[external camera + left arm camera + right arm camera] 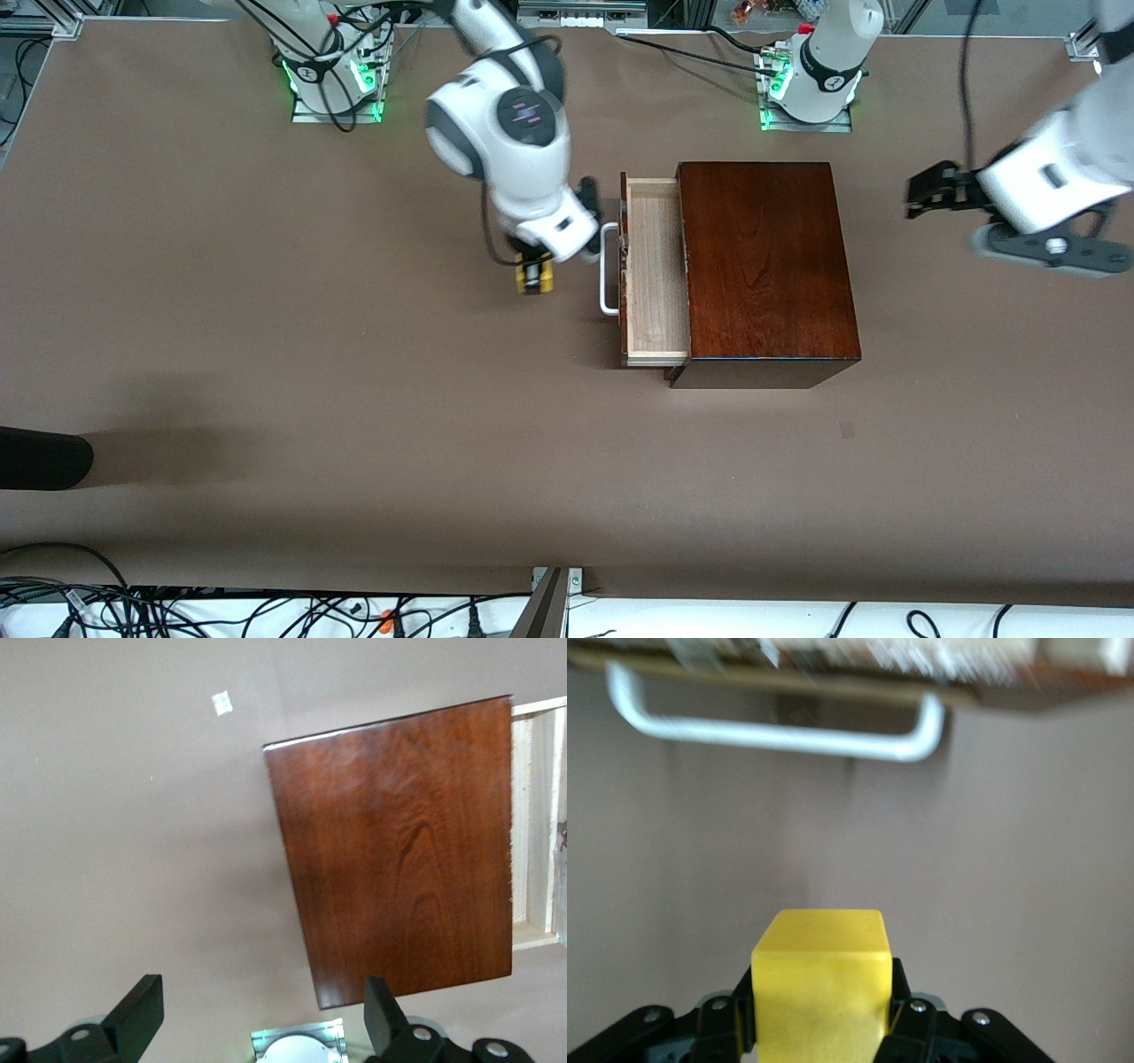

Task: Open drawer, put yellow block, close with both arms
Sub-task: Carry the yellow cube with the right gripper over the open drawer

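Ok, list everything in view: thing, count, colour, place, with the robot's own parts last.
wooden box: one, glossy dark brown, on the table toward the left arm's end.
drawer: one, pale wood tray with a dark front, pulled partly out of the wooden box.
handle: one, white bar, on the drawer's front.
yellow block: one, bright yellow, held over the table in front of the drawer.
table: one, brown.
right gripper: one, black, fingers shut on the yellow block.
left gripper: one, black, fingers open, waiting over the table beside the wooden box.
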Available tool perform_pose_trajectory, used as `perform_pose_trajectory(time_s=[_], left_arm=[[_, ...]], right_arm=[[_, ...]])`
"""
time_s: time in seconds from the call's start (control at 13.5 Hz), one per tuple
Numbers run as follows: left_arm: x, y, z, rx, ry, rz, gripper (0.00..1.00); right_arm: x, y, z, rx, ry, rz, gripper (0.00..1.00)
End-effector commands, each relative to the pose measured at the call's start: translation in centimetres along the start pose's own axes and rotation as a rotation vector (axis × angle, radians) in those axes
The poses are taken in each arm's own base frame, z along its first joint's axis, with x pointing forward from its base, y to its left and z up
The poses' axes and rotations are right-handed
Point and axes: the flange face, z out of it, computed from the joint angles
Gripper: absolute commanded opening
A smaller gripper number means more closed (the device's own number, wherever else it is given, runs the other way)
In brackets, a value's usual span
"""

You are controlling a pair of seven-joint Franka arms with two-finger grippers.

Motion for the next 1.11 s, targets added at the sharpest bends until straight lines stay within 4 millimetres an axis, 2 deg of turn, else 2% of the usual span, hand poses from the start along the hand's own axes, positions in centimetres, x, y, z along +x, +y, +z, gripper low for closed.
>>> perform_pose_trajectory(time_s=[0.0,0.07,0.15,0.3,0.44,0.67,1.04], left_arm=[[-0.2,-0.6,1.6,-0.015,0.023,0.058,1.0],[-0.6,-0.9,2.0,-0.02,0.05,0.056,1.0],[-1.9,-2.0,1.8,-0.002,0.118,0.026,1.0],[-2.5,-3.3,2.9,0.003,0.252,-0.027,1.0],[-2.7,-2.9,2.7,0.01,0.224,-0.031,1.0],[-2.7,-3.5,2.6,0.006,0.206,-0.043,1.0],[-2.8,-3.9,2.7,0.003,0.202,-0.051,1.0]], right_arm=[[3.5,-0.2,-2.3,-0.006,-0.027,-0.034,0.11],[4.3,-0.9,-2.7,-0.006,-0.027,-0.016,0.11],[5.3,-1.8,-3.1,-0.011,-0.021,-0.01,0.11],[7.7,-3.3,-3.6,-0.025,0.002,0.019,0.11],[10.4,-4.3,-3.9,-0.041,0.027,0.038,0.11],[12.1,-3.3,-3.8,-0.071,0.078,0.073,0.11],[13.1,-2.8,-4.4,-0.118,0.164,0.149,0.11]])
